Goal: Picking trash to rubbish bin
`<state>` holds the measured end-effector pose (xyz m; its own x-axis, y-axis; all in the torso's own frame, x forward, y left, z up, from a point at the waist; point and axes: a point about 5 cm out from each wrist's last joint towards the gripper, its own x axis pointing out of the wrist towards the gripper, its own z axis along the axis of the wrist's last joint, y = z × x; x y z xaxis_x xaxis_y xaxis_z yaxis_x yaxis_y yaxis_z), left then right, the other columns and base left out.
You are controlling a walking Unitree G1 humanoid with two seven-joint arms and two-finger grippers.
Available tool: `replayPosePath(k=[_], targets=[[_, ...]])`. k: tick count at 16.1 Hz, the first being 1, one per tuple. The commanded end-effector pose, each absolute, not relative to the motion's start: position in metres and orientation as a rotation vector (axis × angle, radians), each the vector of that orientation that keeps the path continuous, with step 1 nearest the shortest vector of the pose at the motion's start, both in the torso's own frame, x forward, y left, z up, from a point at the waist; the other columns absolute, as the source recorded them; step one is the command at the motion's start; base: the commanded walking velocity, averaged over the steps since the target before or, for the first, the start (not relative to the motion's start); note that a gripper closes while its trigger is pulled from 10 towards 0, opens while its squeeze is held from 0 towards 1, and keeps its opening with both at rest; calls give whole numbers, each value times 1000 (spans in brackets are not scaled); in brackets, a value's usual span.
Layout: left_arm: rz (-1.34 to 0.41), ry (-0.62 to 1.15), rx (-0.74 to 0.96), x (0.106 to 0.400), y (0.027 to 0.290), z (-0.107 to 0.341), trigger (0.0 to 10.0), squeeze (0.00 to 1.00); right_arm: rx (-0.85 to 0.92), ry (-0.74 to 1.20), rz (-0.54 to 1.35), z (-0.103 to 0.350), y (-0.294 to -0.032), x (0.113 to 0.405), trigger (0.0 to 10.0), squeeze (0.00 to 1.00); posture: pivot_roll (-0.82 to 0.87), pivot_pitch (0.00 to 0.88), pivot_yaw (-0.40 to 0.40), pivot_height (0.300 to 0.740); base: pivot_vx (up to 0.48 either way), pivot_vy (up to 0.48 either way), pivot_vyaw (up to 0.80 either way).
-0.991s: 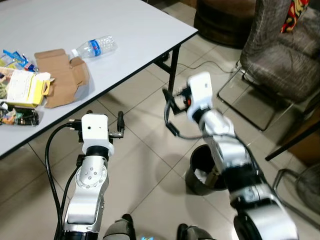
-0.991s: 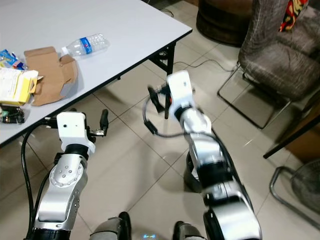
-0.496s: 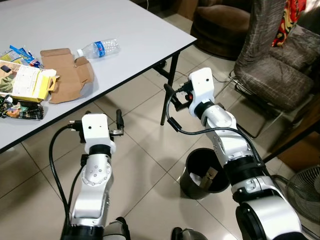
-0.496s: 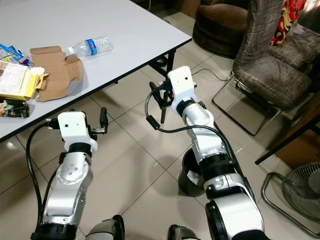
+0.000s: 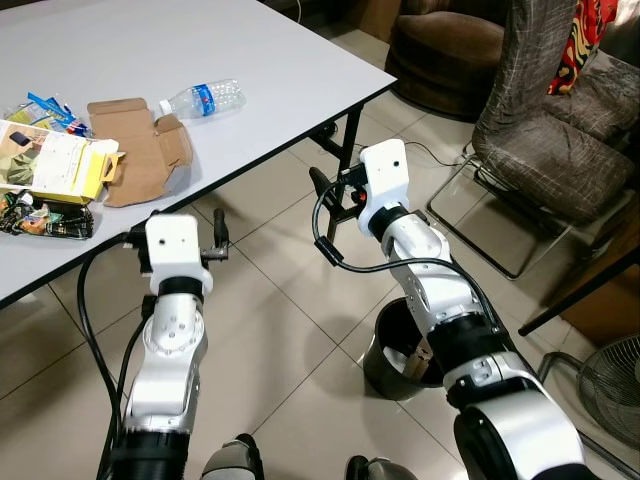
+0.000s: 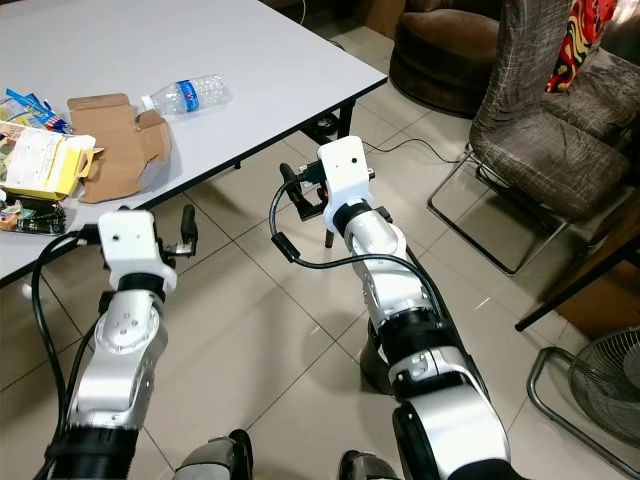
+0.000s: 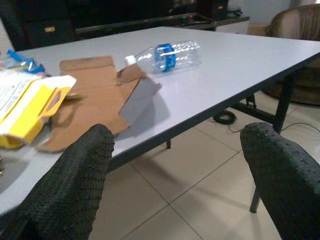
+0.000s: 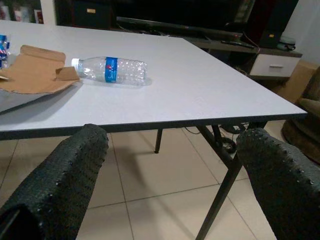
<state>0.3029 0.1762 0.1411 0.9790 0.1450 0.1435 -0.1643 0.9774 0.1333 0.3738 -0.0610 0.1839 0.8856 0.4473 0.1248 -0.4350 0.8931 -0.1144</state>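
Both arms have swung toward the white rectangular desk (image 5: 300, 70) since a second ago, the right one already forward of the black round rubbish bin (image 5: 385, 345) and reaching nearer the desk's corner. That bin stands on the tiled floor well away from the desk's edge, beside the right arm, with something pale lying inside it, so at least one piece seems already binned. Left on the desk are the clear crushed plastic bottle with a blue label (image 5: 205, 98) nearest the corner, the flattened brown cardboard box (image 5: 135, 150) just beside it, then the yellow and white paper carton (image 5: 55, 165), the blue wrappers (image 5: 45, 108) behind that and a dark printed packet (image 5: 45, 222) at the desk's front edge. The left gripper (image 7: 175, 175) hovers off the desk's front edge, its fingers (image 7: 70, 185) spread and empty, facing the cardboard. The right gripper (image 8: 170, 175) hangs short of the corner, its fingers (image 8: 272, 172) spread with nothing between them, looking at the bottle. By my reckoning most of the work remains: five items wait, and no pick is yet begun.
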Motion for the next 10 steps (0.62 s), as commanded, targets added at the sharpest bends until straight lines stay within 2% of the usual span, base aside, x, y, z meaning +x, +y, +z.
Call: replayPosePath(k=[1, 5, 10], targets=[[140, -135, 142, 305, 175, 140, 10000, 0, -61, -172, 438, 189, -65, 377, 10000, 0, -27, 105, -33, 740, 0, 0, 0], [198, -186, 176, 291, 193, 132, 10000, 0, -22, -181, 445, 173, -61, 364, 10000, 0, -30, 97, -15, 740, 0, 0, 0], [248, -198, 163, 297, 201, 131, 10000, 0, -45, -194, 486, 171, -62, 362, 10000, 0, -38, 93, -30, 740, 0, 0, 0]])
